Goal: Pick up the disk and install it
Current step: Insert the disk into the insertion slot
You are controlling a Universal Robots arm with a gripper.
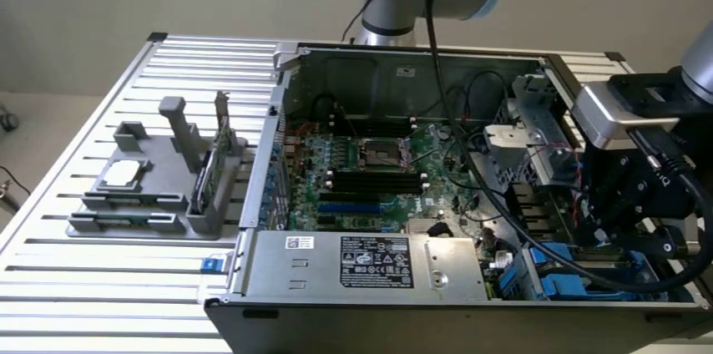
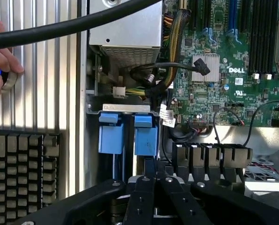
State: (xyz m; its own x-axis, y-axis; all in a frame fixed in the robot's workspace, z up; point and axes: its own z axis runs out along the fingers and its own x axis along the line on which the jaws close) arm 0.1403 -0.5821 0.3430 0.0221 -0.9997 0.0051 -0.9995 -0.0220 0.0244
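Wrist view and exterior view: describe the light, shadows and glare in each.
Exterior view: soft, even light on the slatted table; the computer case is dimmer inside, without strong glare. Wrist view: the power supply catches bright light, the blue brackets are well lit, the gripper is dark against them.

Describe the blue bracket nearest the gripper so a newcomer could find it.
In the open computer case, look past the grey power supply toward the exterior view's right, to the corner bay. Of two blue brackets side by side, it is the bracket nearer the motherboard, in line with the shut gripper, unlike its neighbour.
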